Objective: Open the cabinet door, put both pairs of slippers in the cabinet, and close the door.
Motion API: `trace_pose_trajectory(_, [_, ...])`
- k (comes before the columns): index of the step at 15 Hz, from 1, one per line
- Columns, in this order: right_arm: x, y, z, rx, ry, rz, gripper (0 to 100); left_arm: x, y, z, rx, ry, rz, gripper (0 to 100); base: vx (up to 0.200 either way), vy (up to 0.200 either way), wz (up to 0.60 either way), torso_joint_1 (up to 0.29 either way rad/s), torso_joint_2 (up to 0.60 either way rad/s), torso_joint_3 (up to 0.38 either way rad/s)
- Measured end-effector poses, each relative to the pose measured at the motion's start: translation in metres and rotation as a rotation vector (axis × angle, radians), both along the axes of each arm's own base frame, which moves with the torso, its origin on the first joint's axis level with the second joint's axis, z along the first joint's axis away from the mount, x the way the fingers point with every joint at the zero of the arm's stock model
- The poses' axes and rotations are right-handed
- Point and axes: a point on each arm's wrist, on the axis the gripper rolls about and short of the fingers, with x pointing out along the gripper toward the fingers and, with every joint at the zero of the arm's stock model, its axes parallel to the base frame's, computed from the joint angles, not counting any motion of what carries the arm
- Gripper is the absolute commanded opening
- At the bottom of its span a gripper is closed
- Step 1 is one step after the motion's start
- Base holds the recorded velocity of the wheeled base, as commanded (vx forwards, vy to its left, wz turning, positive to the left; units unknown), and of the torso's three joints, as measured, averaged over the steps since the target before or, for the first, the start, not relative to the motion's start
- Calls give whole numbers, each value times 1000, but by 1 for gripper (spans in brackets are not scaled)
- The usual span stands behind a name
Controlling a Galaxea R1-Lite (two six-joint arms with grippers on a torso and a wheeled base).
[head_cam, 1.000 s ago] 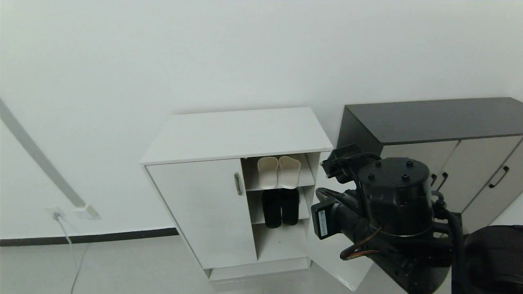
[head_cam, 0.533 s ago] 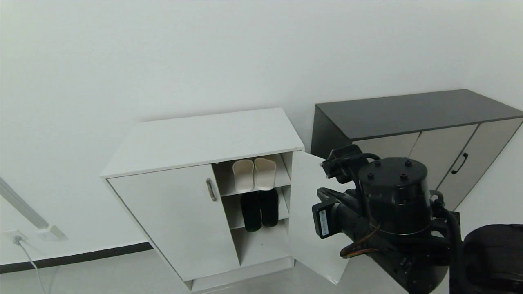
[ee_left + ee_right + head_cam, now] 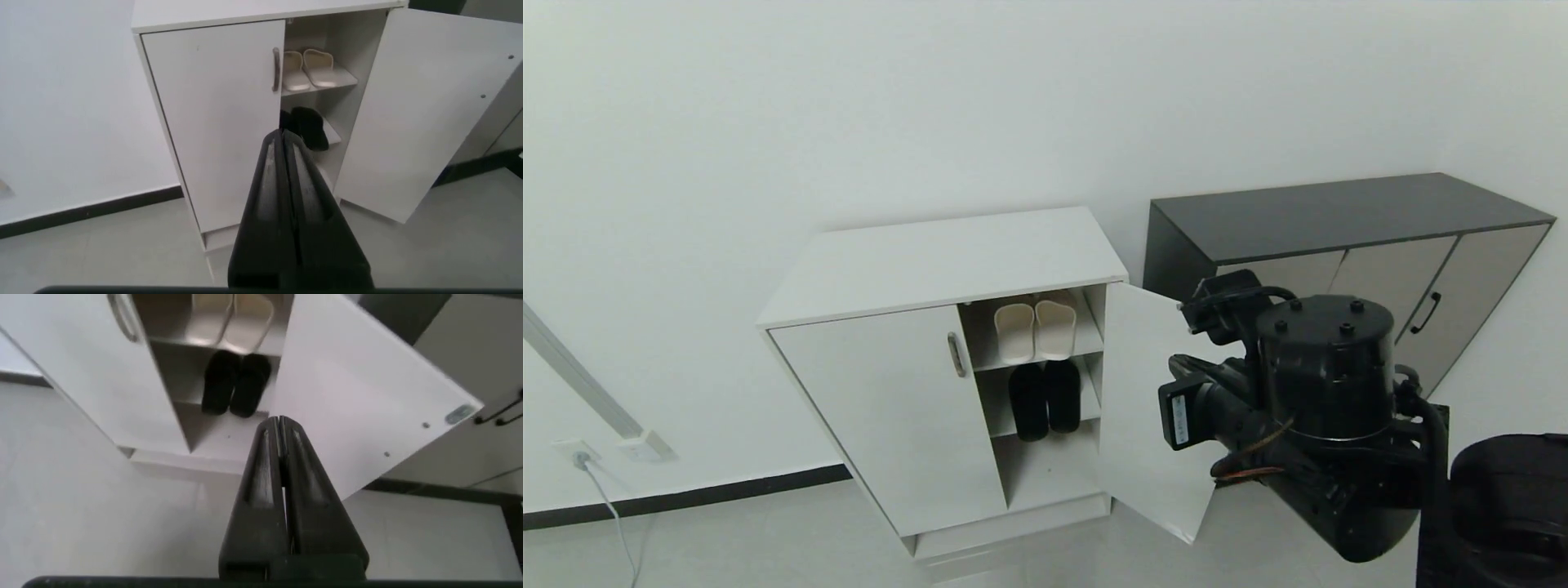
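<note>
Dark cabinet [image 3: 1339,212]: stands just right of the white one, its doors shut. It plays no part in the task.
White cabinet [image 3: 939,261]: stands on the floor against the wall, with two doors.
Left door [image 3: 890,416]: shut, with its handle [image 3: 954,354] at the inner edge.
Right door [image 3: 1135,392]: swung wide open, free edge toward the robot.
Change: the whole head view has shifted over the last second, so the camera moved. Door and slippers are placed as they were, so loading looks finished and only closing remains.
Top shelf: holds the beige slippers [image 3: 1036,329], side by side.
Middle shelf: holds the black slippers [image 3: 1045,398], side by side.
Bottom compartment [image 3: 1054,469]: bare.
Left end effector [image 3: 283,139]: fingers pressed together, holding nothing, facing the cabinet front.
Right end effector [image 3: 282,425]: fingers pressed together, holding nothing, near the open door.
</note>
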Motion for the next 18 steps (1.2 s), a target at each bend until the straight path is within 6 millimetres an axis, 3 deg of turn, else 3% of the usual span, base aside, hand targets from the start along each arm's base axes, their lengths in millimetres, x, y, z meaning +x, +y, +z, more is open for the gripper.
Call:
trace_pose_trajectory(3, [39, -11, 15, 35, -35, -79, 0, 0, 0, 0, 1, 0, -1, 0, 0, 0, 0, 0, 0, 0])
trace_pose_trajectory(8, [123, -43, 29, 54, 23, -175, 0, 0, 0, 0, 5, 1, -1, 0, 0, 0, 0, 0, 0, 0])
trace_pose_trajectory(10, [157, -54, 21, 62, 45, -215, 0, 0, 0, 0, 5, 1, -1, 0, 0, 0, 0, 0, 0, 0])
trace_pose_trajectory(13, [192, -68, 4, 78, 68, -253, 0, 0, 0, 0, 2, 0, -1, 0, 0, 0, 0, 0, 0, 0])
trace_pose_trajectory(18, [220, -78, -26, 61, 109, -288, 0, 0, 0, 0, 0, 0, 0, 0, 0, 0, 0, 0, 0, 0])
